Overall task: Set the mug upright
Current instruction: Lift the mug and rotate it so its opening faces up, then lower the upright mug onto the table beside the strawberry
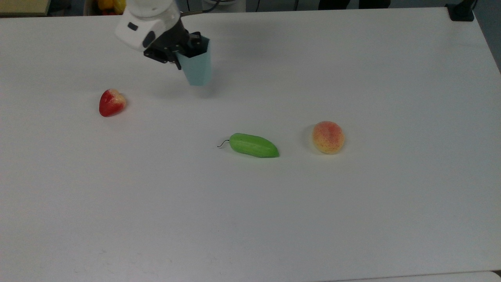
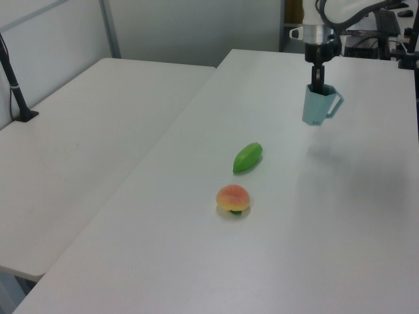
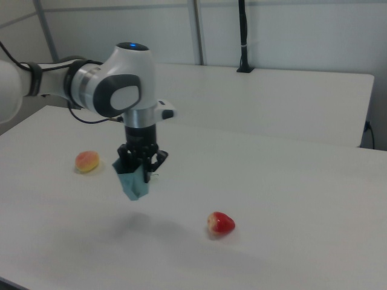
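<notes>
The mug (image 1: 197, 65) is a pale blue-teal faceted cup that narrows toward its base. It hangs in the air above the white table (image 1: 352, 203), rim up and base down, and casts a shadow on the tabletop beneath it. In the left view the mug (image 2: 315, 106) shows a handle on its right side. My gripper (image 1: 184, 46) is shut on the mug's rim from above, one finger inside the opening. The same hold shows in the left view, gripper (image 2: 317, 80), and in the right view, gripper (image 3: 141, 167) over the mug (image 3: 134, 185).
A red strawberry-like fruit (image 1: 112, 102) lies toward the top view's left. A green fruit (image 1: 253, 145) and a peach (image 1: 328, 136) lie nearer the middle. A crate of fruit (image 1: 111, 5) stands past the far edge. A second table (image 2: 72, 150) adjoins in the left view.
</notes>
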Controlling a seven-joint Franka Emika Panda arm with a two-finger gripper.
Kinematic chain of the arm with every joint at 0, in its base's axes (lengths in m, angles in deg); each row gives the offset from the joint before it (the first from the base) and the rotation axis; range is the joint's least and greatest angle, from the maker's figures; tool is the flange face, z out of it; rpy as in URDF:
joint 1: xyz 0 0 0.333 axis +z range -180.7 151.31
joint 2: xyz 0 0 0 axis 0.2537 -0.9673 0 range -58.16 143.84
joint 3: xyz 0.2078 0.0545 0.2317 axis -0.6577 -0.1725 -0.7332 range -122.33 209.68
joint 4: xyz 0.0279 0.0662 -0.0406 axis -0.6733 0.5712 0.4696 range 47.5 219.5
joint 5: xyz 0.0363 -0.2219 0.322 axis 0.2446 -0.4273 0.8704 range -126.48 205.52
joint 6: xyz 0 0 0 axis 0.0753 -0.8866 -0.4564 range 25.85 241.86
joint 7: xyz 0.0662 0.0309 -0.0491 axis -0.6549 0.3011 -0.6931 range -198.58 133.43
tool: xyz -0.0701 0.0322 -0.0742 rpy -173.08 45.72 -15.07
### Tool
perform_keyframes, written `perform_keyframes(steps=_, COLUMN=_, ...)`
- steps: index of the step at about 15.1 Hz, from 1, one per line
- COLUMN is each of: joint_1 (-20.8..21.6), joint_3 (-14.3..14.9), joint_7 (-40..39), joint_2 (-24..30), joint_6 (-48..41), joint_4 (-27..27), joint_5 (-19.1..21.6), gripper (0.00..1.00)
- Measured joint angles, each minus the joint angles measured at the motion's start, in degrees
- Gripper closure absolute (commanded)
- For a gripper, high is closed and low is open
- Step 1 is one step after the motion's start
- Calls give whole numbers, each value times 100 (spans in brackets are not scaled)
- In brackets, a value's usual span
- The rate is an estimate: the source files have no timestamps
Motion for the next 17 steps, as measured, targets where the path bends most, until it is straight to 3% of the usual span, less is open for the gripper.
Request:
perform_keyframes(steps=4, joint_1=-19, joint_3=388, joint_7=-336, joint_2=-590, joint_6=1, joint_4=-735, joint_5=254, gripper=100)
perform_keyframes(steps=9, joint_1=-30, joint_3=423, joint_7=-257, joint_2=-1840, joint_6=8, joint_4=-1915, joint_5=365, gripper=100)
perform_keyframes(steps=14, joint_1=-34, joint_3=424, joint_7=-214, joint_2=-2473, joint_6=56, joint_4=-2371, joint_5=366, gripper=100)
perform_keyframes(steps=15, joint_1=-36, joint_3=424, joint_7=-213, joint_2=-2500, joint_6=72, joint_4=-2395, joint_5=366, gripper=96)
perform_keyframes(steps=16, joint_1=-37, joint_3=425, joint_7=-213, joint_2=-2505, joint_6=74, joint_4=-2406, joint_5=366, gripper=85)
perform_keyframes(steps=17, joint_1=-37, joint_3=425, joint_7=-213, joint_2=-2505, joint_6=74, joint_4=-2413, joint_5=366, gripper=60)
